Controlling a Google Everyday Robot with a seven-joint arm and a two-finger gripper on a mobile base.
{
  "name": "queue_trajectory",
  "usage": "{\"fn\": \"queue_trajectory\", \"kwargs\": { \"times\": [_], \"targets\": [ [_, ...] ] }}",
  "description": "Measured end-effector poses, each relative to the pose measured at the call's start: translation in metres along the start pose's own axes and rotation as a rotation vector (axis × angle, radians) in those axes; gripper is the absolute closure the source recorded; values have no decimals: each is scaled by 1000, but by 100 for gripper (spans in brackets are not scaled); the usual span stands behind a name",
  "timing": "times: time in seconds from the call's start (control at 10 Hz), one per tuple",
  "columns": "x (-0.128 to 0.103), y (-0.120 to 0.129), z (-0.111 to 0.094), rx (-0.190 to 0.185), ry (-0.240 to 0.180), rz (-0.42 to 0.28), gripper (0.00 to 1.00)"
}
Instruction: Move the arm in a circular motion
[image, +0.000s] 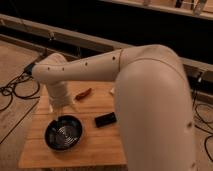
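The arm is filling the right half of the camera view, its thick cream-white upper segment rising from the lower right corner. A thinner segment with small dark holes is reaching to the left, over the wooden table, and is bending at a rounded elbow above the table's far left corner. From there the short wrist is pointing down, and the pale gripper is hanging just above the far rim of the black bowl. I cannot tell how the gripper is standing, because it is looking only like a pale shape against the wood.

The bowl is sitting near the left front part of the table. A small black flat object is lying to the right of the bowl, apart from it. A reddish thing is lying farther back, close to the wrist. The left edge of the table is near the gripper, and past it dark cables are lying on the floor. Behind the table a dark wall with a pale rail is running across.
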Motion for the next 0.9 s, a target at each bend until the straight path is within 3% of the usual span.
{"fn": "queue_trajectory", "kwargs": {
  "times": [0.3, 0.5, 0.7, 0.9],
  "targets": [
    [32, -64, -7, 5, -50, 169, 35],
    [39, -103, -21, 3, -89, 254, 35],
    [37, -129, -27, 10, -105, 282, 35],
    [37, -125, -27, 8, -104, 274, 35]
  ]
}}
